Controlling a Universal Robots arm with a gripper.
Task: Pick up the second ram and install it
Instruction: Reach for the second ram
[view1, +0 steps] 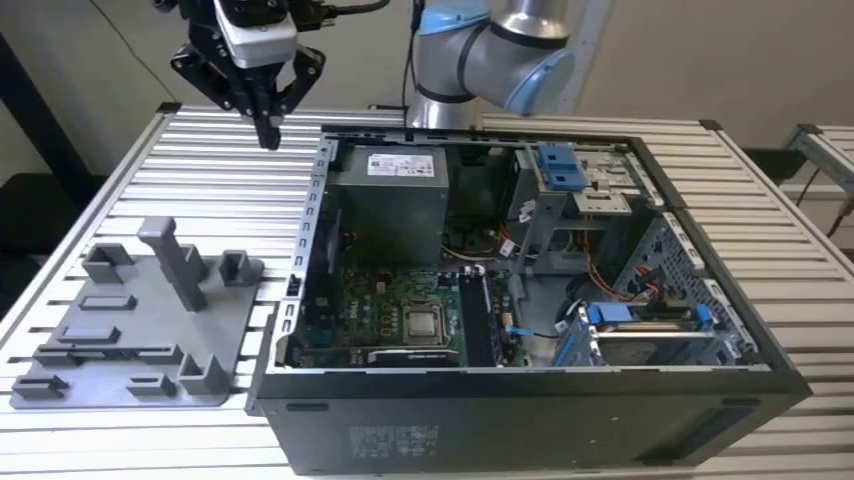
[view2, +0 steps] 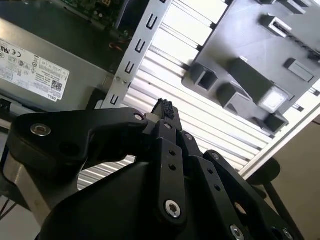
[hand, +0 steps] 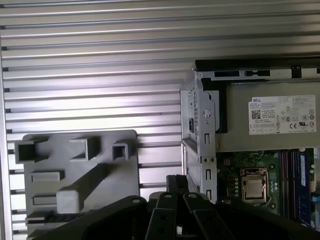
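Note:
My gripper (view1: 271, 128) hangs high above the slatted table, beyond the far left corner of the open computer case (view1: 310, 250) in the exterior view. Its fingers (view2: 162, 107) are shut with nothing between them. The grey holder plate (view1: 134, 330) lies on the table well below and nearer the camera. A thin dark strip (view1: 114, 352) sits edge-on in the plate's long slot; it looks like the second ram, but I cannot tell for sure. A dark stick (view1: 477, 318) stands in the motherboard's memory slots beside the silver processor (view1: 424, 323).
Inside the case are the grey power supply (view1: 390, 205), blue drive brackets (view1: 561, 170) and loose cables. A tall grey post (view1: 174, 262) and several small blocks rise from the holder plate. The arm's base (view1: 494, 50) stands behind the case.

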